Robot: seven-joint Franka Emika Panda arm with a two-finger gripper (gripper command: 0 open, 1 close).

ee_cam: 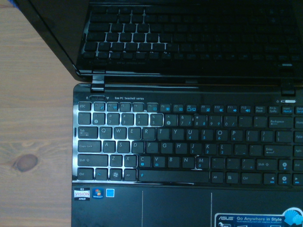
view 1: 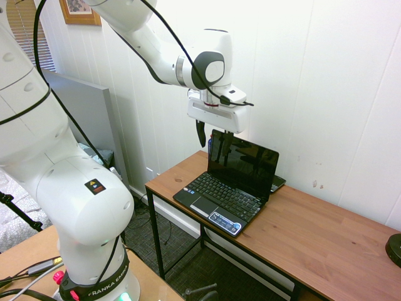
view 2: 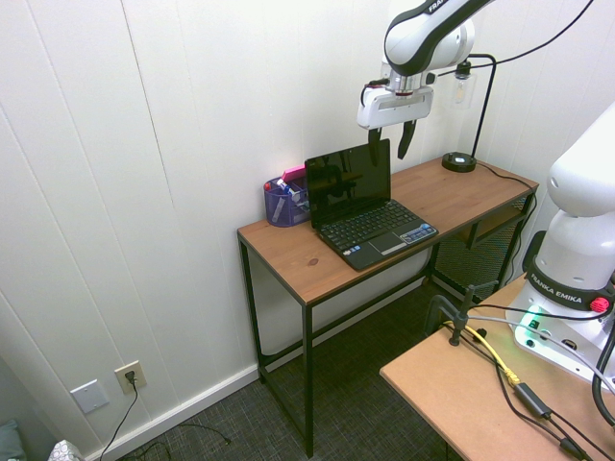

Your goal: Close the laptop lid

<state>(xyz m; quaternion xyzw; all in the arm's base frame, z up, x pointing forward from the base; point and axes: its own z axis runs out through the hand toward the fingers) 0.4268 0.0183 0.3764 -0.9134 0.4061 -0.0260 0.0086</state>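
Above the wooden table [view 2: 437, 197], beside the white panelled wall [view 2: 240, 86], I hang my end effector [view 2: 390, 149] over the black netbook [view 2: 370, 240], pointing downward. My two dark fingers stand wide apart, with nothing between them. The laptop lid [view 2: 346, 182] is up, hinged at the back edge of the netbook's base and facing the keyboard [view 1: 229, 194]. Its glossy screen is dark, and in my wrist view I see the keys mirrored in it. From the first exterior view, my fingers show near the lid's top edge; I cannot tell whether either one touches it. The netbook rests on the table, with stickers on its palm rest, one of them a blue and white ASUS label [view 1: 225, 222]. Beside the lid on the table stands a purple mesh holder [view 2: 286, 207] with pens and other small things in it. A lamp [view 2: 483, 106] with a round black base stands further along the table, on the netbook's other side. Part of a small dark object [view 1: 277, 183] shows behind the netbook.
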